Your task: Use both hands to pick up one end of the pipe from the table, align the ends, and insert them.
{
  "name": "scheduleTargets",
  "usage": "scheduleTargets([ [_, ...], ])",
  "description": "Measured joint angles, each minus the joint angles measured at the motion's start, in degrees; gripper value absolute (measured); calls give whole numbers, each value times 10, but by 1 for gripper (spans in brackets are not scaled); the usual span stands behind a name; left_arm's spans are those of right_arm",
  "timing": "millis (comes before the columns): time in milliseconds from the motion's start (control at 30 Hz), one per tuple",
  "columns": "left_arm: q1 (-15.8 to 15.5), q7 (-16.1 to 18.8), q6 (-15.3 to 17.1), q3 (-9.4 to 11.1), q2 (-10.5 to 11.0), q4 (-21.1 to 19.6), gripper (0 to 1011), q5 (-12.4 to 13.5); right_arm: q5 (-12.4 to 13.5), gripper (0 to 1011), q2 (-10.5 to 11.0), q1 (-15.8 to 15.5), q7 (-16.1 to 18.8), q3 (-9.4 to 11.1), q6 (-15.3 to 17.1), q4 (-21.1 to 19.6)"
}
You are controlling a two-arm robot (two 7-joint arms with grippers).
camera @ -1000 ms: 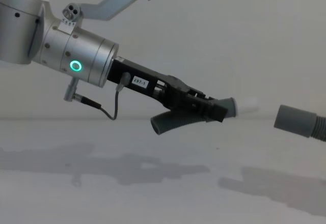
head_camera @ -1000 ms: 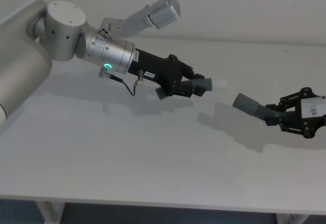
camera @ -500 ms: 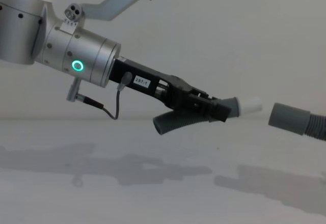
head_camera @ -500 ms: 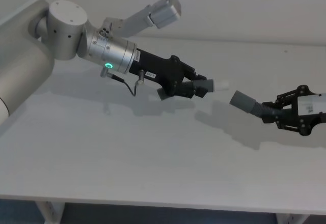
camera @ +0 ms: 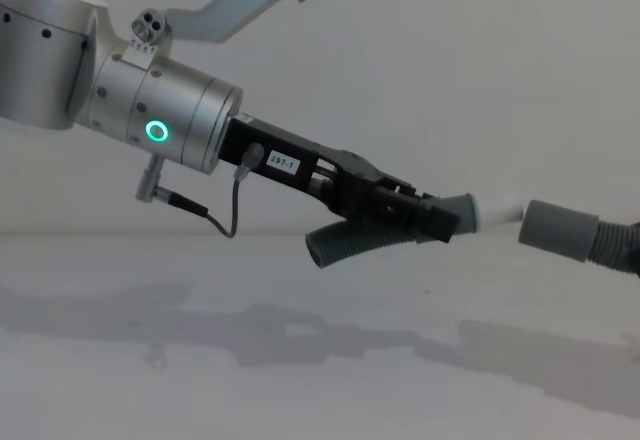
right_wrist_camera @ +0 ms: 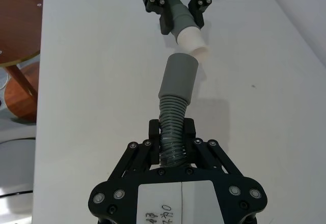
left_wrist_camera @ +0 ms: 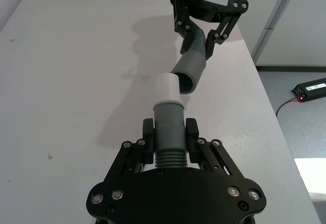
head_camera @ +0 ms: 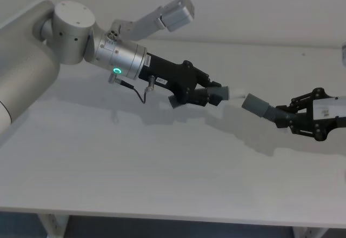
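Both hose pieces are held in the air above the white surface [head_camera: 135, 162]. The left gripper [head_camera: 208, 94] has its jaws pinching the darker hose [camera: 350, 242], white tip [camera: 500, 207] pointing at the lighter hose [head_camera: 259, 108]. The right gripper [head_camera: 294, 120] has its jaws pinching the lighter hose's ribbed section. The white tip sits just at the mouth of the cuff [camera: 558, 230], slightly off-axis

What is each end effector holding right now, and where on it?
Left end effector clamps the darker hose behind its white tip; right end effector clamps the lighter hose's ribbed section.
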Motion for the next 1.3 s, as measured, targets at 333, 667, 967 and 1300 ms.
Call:
scheduleTargets([
  [333, -2, -2, 1, 6, -1, 0, 354, -5, -1, 260, -3, 8, -4, -5, -1, 7],
  [667, -4, -7, 4, 13, -2, 2, 354, -9, 1, 262, -6, 16, -5, -11, -2, 13],
  [967, -9, -12, 7, 20, -3, 6, 354, -12, 3, 262, -8, 24, -3, -17, -4, 20],
  [1300, -13, -13, 9, 27, -3, 10, 354, -14, 4, 262, -9, 33, 4, -24, -8, 26],
])
